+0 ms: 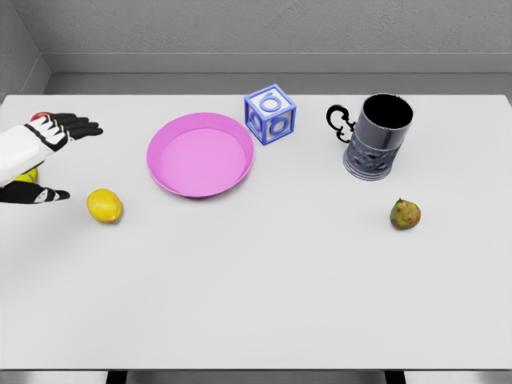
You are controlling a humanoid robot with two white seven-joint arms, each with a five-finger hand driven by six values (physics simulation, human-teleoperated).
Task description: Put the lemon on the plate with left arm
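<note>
White desk [256, 304] filling most of the head view, grey wall behind its far edge. On the left-centre, a pink plate [164, 172], round and shallow, holding nothing. To the right, well apart from the plate, a dark metal cup [376, 144] standing upright, mouth open to the camera, ornate black handle curling off its left side. Between plate and cup, toward the far edge, a blue-and-white block [270, 114] sitting flat, an edge turned toward the camera, ring-shaped patterns on its faces, just beside the plate's rim, contact hard to judge.

Left hand [50, 156] entering from the left edge on a white forearm, dark fingers [80, 126] stretched out flat toward the plate, thumb lower and spread wide; open, gripping nothing. Lemon [105, 206] resting on the desk just right of the thumb tip, apart from it, near the plate's lower-left rim but outside the plate. Small brownish-green pear [406, 214] alone in front of the cup. Sliver of a red object [37, 118] behind the hand, and a yellow-green one [26, 175] under the wrist, both mostly hidden.
</note>
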